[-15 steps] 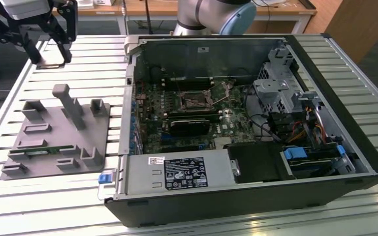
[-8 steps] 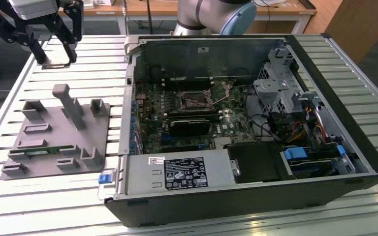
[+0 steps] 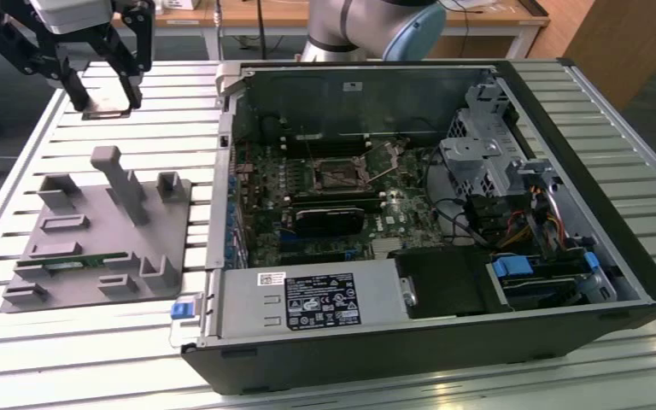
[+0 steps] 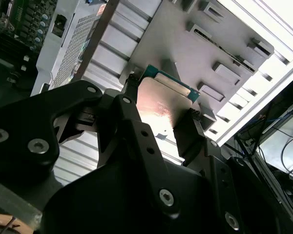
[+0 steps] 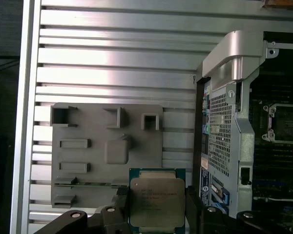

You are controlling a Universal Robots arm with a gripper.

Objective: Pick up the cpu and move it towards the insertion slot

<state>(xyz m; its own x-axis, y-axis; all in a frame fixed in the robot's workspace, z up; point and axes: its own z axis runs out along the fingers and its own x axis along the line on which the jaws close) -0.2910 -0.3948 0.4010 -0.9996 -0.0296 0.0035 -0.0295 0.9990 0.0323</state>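
The gripper (image 3: 108,96) is clamped on the cpu (image 5: 156,202), held in the air above the slatted table (image 3: 100,342) — above the grey fixture plate (image 3: 89,248). The slot (image 3: 337,173) lies well apart, inside the open computer case (image 3: 601,171) — on the green board.

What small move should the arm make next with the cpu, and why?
Probably carry it sideways toward the exterior view's right. The gripper is shut on the cpu and holds it above the grey fixture plate, while the insertion slot lies apart, inside the open computer case.
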